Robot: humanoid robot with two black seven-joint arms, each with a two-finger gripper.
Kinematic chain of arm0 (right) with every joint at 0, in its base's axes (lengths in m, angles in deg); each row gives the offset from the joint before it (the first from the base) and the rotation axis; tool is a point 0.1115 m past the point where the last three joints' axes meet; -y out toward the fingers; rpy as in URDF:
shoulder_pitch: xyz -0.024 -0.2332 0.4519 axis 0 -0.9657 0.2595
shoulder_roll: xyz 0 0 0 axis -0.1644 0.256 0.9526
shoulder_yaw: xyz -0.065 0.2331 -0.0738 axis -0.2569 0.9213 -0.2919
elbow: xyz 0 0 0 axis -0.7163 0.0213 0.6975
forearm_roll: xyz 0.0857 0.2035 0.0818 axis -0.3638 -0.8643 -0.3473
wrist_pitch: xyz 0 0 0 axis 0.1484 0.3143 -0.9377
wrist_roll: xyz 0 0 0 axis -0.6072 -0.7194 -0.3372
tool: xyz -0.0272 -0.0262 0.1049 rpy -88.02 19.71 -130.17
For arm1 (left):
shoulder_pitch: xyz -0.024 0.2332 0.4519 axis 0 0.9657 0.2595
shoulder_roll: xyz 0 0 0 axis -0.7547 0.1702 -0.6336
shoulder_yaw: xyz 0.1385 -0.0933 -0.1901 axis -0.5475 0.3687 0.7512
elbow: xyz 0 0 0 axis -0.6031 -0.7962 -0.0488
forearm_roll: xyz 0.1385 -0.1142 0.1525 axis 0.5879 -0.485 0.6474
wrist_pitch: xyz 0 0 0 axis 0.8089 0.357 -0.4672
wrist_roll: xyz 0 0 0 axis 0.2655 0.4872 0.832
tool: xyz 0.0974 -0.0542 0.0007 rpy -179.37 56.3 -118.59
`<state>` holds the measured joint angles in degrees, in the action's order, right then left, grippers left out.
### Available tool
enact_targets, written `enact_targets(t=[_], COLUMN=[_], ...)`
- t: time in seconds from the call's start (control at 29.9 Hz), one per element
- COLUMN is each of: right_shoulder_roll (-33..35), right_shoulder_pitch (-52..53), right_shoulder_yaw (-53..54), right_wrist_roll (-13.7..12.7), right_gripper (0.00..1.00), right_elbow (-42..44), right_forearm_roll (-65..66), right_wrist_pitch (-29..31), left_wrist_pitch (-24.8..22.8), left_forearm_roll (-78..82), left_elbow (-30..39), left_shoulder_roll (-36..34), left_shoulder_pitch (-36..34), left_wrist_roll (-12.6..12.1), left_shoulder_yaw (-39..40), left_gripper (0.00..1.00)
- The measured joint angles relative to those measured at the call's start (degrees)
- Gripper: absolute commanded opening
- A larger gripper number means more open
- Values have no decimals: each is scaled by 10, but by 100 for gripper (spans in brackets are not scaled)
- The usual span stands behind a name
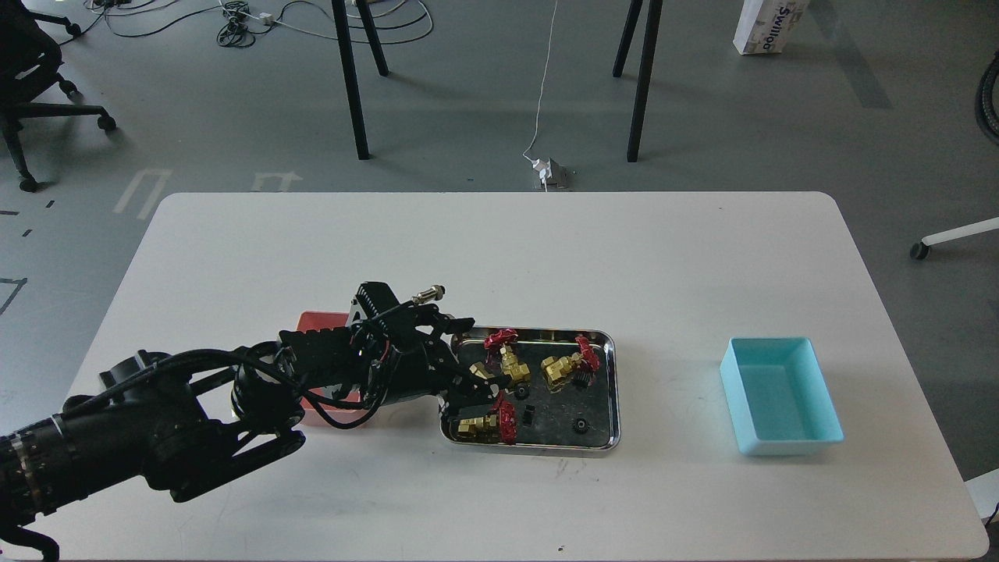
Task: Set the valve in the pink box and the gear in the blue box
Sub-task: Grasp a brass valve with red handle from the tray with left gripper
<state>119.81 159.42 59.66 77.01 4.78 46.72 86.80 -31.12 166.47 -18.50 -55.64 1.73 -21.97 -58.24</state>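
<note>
Several brass valves with red handwheels lie in the steel tray (609, 390): one at the back (509, 361), one at the right (563, 367), one at the front left (485, 422), and one at the left (481, 374). My left gripper (467, 361) is open, low over the tray's left end, with its fingers still above the left valve. Small black gears lie in the tray (580, 424), (529, 414). My arm hides most of the pink box (318, 321). The blue box (780, 394) stands empty at the right. The right gripper is out of view.
The white table's (546, 250) far half lies behind the tray. My left arm (172, 421) crosses the front left of the table and covers the pink box. Black stand legs and cables are on the floor beyond the table.
</note>
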Motion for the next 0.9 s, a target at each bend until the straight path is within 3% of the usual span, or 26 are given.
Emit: enact_targets(t=[0.3,0.5,0.67,0.9], right_shoulder_roll=[-13,-15,-15,-16], right_shoulder_pitch=[-1,-2,-4,-5], right_shoulder_yaw=[-3,-1,-1,-3], right_wrist_roll=[0,2,10,12], right_gripper=[98,98,98,98], right_elbow=[11,12,12,19], right_forearm_roll=[3,23,25,25], right_wrist_pitch=[0,0,0,0], left_wrist_pitch=[-12,-14,-19,-46], left_forearm_roll=[0,-3,-3,-2], left_elbow=[-39,-57,-59,-58], left_shoulder_roll=[32,37,35,37], left_shoulder_pitch=[10,12,15,12], left_wrist_roll=[0,4,6,6], left_shoulder_yaw=[2,1,1,1], left_gripper=[98,90,74,34])
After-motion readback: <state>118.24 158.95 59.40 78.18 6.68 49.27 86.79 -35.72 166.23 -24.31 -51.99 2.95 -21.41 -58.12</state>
